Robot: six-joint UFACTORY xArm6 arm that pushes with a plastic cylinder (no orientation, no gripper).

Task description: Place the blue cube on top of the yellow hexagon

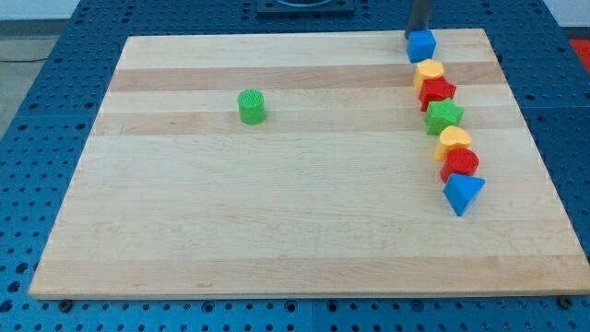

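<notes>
The blue cube (421,45) sits near the top edge of the wooden board, at the view's upper right. The yellow hexagon (429,71) lies just below it, close to touching it. My rod comes down from the view's top edge, and my tip (417,35) rests right at the cube's top side, touching or nearly touching it.
Below the hexagon a column of blocks runs down: a red star (437,91), a green star (444,115), a yellow heart (454,141), a red cylinder (460,164), a blue triangle (462,193). A green cylinder (251,106) stands alone at centre left. The board's edge (277,38) meets a blue perforated table.
</notes>
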